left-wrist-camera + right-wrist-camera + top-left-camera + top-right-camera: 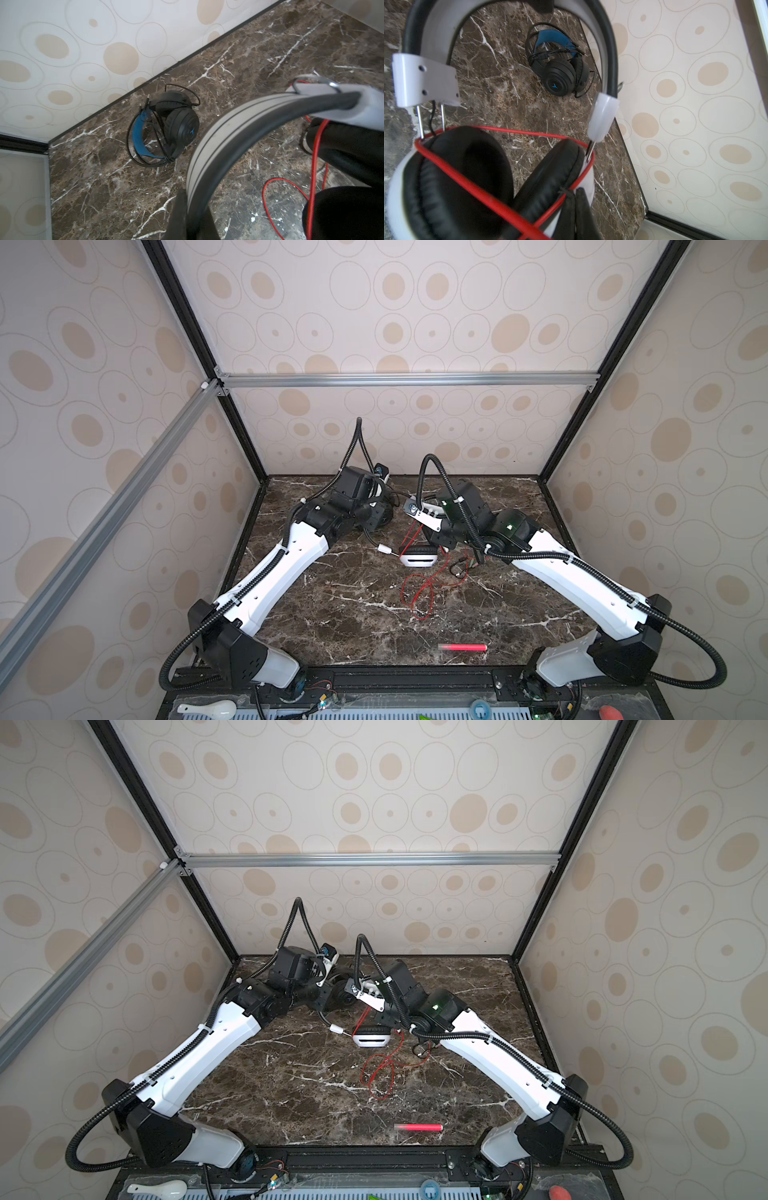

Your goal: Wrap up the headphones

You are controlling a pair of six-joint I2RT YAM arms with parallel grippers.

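With your left gripper (192, 216) clamped on the white headset (207, 145) at far centre and your right gripper (575, 207) pinching its red cable (488, 187), slack could let the turn slip off the cups (467, 176); the black headset (178, 126) lies by the far wall (83, 52).

Front-left table (332, 614) free; red cable (417, 598) loops obstruct ctr.

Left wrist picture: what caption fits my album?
Left gripper pinches the white headphones' headband, red cable trailing; black-and-blue headphones lie wrapped beyond.

Far headset (164, 126) by wall (83, 52), near headset (419, 559) central, tube (462, 647) frontmost
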